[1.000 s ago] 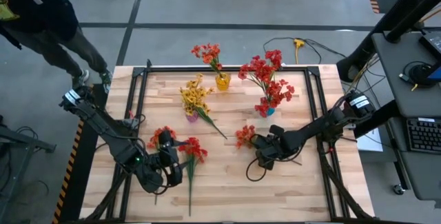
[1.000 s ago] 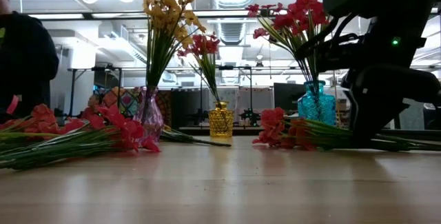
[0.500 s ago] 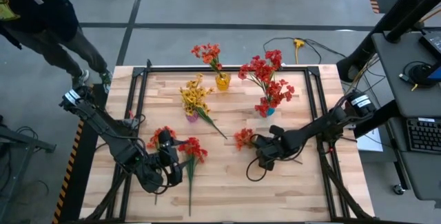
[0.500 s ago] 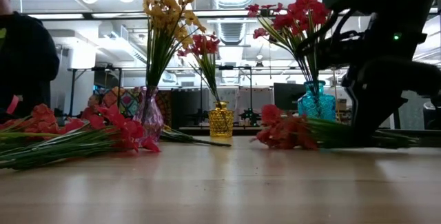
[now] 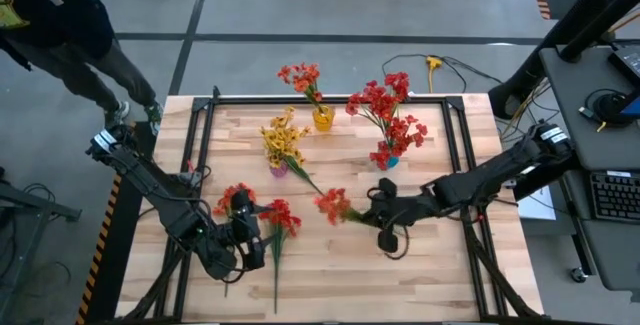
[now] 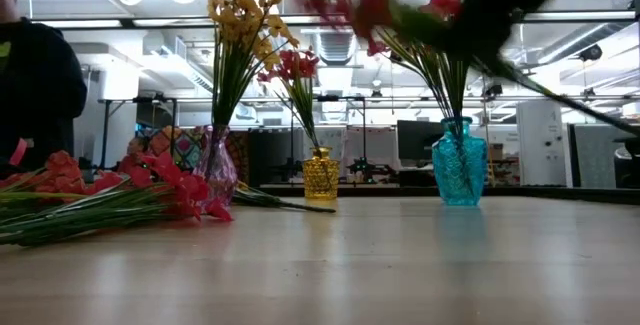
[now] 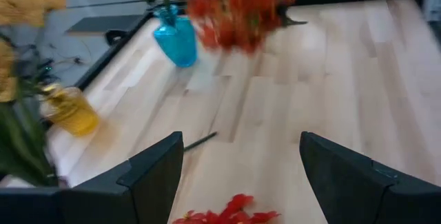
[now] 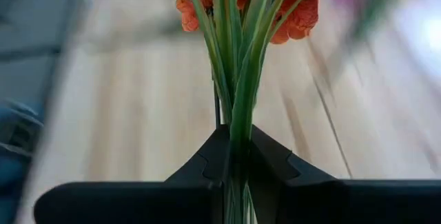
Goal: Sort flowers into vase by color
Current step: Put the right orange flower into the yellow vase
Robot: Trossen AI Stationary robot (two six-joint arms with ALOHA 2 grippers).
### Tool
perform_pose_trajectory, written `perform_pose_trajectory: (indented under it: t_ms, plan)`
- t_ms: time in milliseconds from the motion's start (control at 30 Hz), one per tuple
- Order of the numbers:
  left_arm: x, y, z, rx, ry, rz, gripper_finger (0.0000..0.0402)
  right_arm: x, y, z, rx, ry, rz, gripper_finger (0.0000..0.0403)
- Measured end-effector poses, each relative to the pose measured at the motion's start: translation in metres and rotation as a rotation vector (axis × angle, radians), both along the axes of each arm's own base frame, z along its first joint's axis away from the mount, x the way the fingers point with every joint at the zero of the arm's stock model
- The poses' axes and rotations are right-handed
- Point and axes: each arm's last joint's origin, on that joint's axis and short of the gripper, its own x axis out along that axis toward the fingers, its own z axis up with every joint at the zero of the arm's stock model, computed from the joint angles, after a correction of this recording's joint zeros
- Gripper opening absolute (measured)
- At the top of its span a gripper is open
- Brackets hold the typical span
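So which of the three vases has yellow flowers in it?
The pink vase, nearest the left arm's side. The yellow vase holds a red spray, and the blue vase holds red ones too.

- One orange-red artificial spray with green stems (image 5: 333, 205) is up off the bench, stems pinched in the right gripper (image 5: 372, 214) and its closed jaws.
- Two red long-stemmed sprays (image 5: 262, 215) lie flat near the left front.
- Yellow sprays (image 5: 283, 137), a red spray (image 5: 301, 76) and a big red bunch (image 5: 388, 110) stand in vases.
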Motion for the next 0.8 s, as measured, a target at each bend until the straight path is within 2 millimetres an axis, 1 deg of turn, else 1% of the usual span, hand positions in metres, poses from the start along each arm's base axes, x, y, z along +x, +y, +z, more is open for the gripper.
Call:
perform_pose_trajectory:
  t_ms: [100, 233, 367, 533, 667, 800]
  plan:
    - [0.004, -0.005, 0.003, -0.014, -0.019, -0.063, 0.0272, 0.009, 0.005, 0.017, -0.046, -0.208, 0.085, 0.0029]
    - [0.009, -0.011, 0.004, 0.012, -0.071, -0.191, 0.0272, 0.022, 0.011, 0.029, -0.149, -0.422, 0.167, 0.0029]
    - [0.012, -0.013, -0.001, 0.043, -0.146, -0.251, 0.0272, 0.037, 0.018, 0.03, -0.22, -0.592, 0.234, 0.0029]
    - [0.017, -0.003, -0.012, 0.052, -0.228, -0.237, 0.0272, 0.055, 0.028, 0.025, -0.264, -0.831, 0.3, 0.0029]
    - [0.023, 0.007, -0.018, 0.019, -0.278, -0.26, 0.0272, 0.062, 0.033, 0.022, -0.299, -1.008, 0.334, 0.0029]
    - [0.031, 0.015, -0.022, -0.002, -0.312, -0.285, 0.0272, 0.064, 0.033, 0.02, -0.336, -1.121, 0.308, 0.0029]
